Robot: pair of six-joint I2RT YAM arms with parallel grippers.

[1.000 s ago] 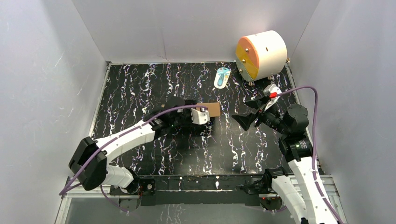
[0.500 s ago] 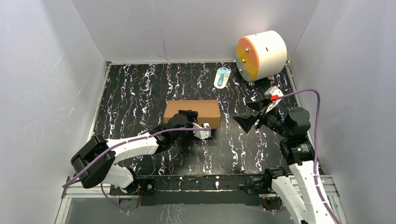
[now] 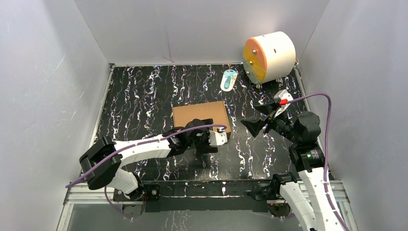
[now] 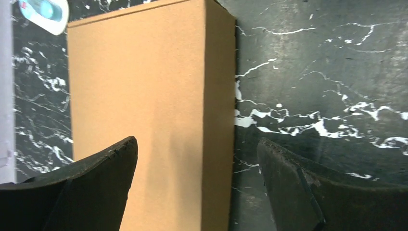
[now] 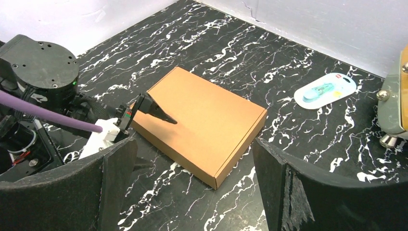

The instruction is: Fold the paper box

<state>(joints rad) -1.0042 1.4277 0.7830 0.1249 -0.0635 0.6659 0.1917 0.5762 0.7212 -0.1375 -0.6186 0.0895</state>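
Note:
The paper box is a shallow brown cardboard box lying shut and flat at the middle of the black marbled table. My left gripper is open at its near edge. In the left wrist view one finger hangs over the box top and the other finger is over the table beside the side wall, neither pressing it. My right gripper hovers open to the right of the box, nothing between its fingers. The right wrist view looks down on the box, with the left gripper above its corner.
A white-and-orange cylinder stands on small feet at the back right. A blue-and-white packet lies just left of it, beyond the box. White walls close in the table on three sides.
The left arm has drawn back from over the box to its near edge, and its jaws have widened. Most of the box top now shows. The right arm has hardly moved.

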